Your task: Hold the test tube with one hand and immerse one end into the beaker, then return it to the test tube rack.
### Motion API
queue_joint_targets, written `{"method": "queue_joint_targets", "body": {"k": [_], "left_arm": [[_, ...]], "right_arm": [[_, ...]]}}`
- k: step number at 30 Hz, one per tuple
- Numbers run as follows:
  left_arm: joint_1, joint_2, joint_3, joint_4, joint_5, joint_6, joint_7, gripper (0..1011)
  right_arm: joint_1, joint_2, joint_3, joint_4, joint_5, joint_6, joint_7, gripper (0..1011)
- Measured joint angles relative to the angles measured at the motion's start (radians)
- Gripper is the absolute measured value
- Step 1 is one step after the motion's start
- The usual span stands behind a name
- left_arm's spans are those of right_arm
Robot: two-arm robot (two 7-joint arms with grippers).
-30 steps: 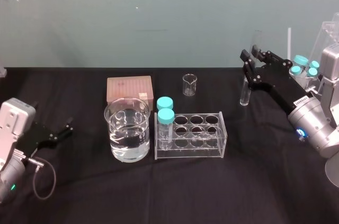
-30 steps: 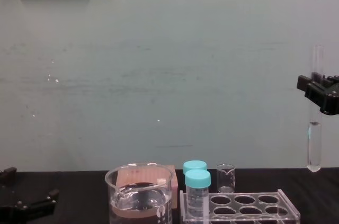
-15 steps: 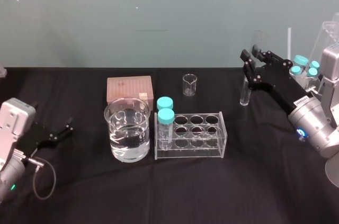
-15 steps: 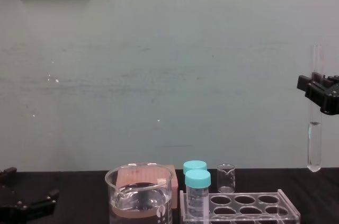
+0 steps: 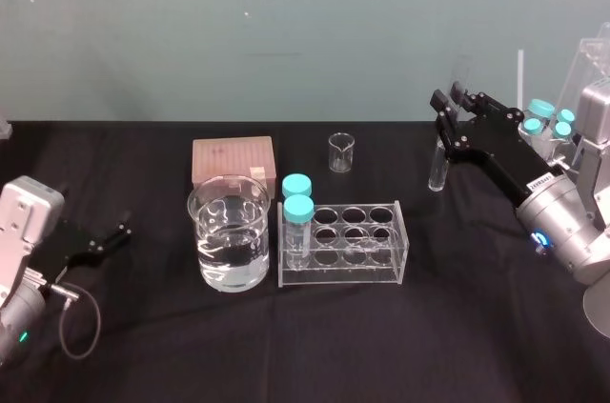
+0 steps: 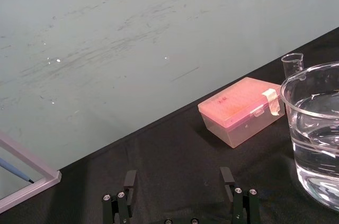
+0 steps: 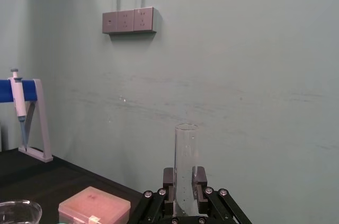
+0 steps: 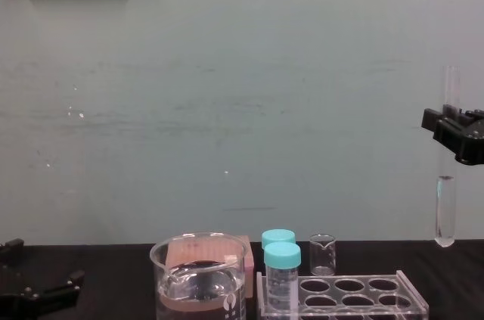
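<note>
Soft, even light washes the wall (image 5: 286, 31); the black surface (image 5: 381, 346) stays dark, with hardly any shadows. Pale glints ride the rim of the beaker (image 5: 229, 231), at 9 o'clock of the test tube rack (image 5: 343, 243).

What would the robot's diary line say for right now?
right gripper: shut on test tube, upright, off table | left gripper: open, parked | beaker: not yet reached
</note>
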Motion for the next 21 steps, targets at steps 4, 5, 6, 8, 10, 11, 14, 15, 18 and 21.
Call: {"method": "queue_joint_targets", "body": {"k": [4,5,6,8,10,11,14,15,18,21], "left_arm": [[0.000,0.000,0.000,0.000,0.000,0.000,0.000,1000],[0.000,0.000,0.000,0.000,0.000,0.000,0.000,1000],[0.000,0.000,0.000,0.000,0.000,0.000,0.000,1000],[0.000,0.000,0.000,0.000,0.000,0.000,0.000,1000],[0.000,0.000,0.000,0.000,0.000,0.000,0.000,1000],[0.000,0.000,0.000,0.000,0.000,0.000,0.000,1000],[0.000,0.000,0.000,0.000,0.000,0.000,0.000,1000],[0.000,0.000,0.000,0.000,0.000,0.000,0.000,1000],[0.000,0.000,0.000,0.000,0.000,0.000,0.000,1000],[0.000,0.000,0.000,0.000,0.000,0.000,0.000,1000]], "right_arm": [[0.006,-0.009,0.002,0.003,0.000,-0.001,-0.006,241],[0.008,-0.011,0.002,0.005,0.000,-0.001,-0.007,241],[0.011,-0.013,0.002,0.006,0.000,-0.003,-0.007,241],[0.024,-0.018,-0.003,0.013,0.003,-0.010,-0.002,241],[0.034,-0.022,-0.008,0.018,0.006,-0.015,0.007,241],[0.045,-0.025,-0.014,0.024,0.009,-0.020,0.018,241],[0.077,-0.033,-0.033,0.042,0.020,-0.034,0.051,241],[0.085,-0.036,-0.039,0.047,0.025,-0.037,0.061,241],[0.112,-0.040,-0.057,0.064,0.041,-0.044,0.095,241],[0.156,-0.047,-0.092,0.092,0.075,-0.045,0.159,241]]}}
